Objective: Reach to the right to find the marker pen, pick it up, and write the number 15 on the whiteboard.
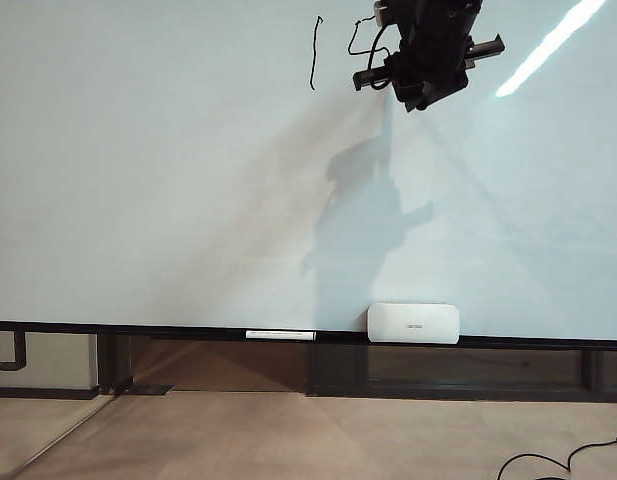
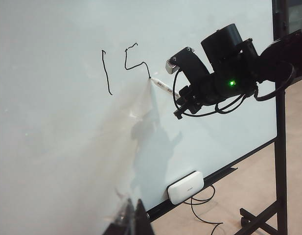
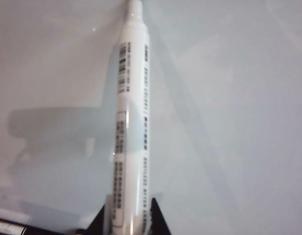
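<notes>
The whiteboard (image 2: 53,161) carries a finished 1 (image 2: 106,72); the 5 (image 2: 136,58) beside it lacks its lower curve (my guess). Right gripper (image 2: 182,98) clamps the marker (image 2: 163,86), tip on the board. Left gripper (image 2: 133,220): closed.

The right hand (image 2: 176,94) is held high against the whiteboard (image 1: 138,200), closed on the marker pen (image 2: 163,86), whose tip touches the board at the end of the unfinished 5. The number 15 (image 2: 124,66) is placed to the left of that hand. The eraser (image 1: 413,323) and a thin pen (image 1: 280,335) to its left rest on the tray rail (image 1: 108,330) below. The left hand (image 2: 133,220) is kept apart from the board.
</notes>
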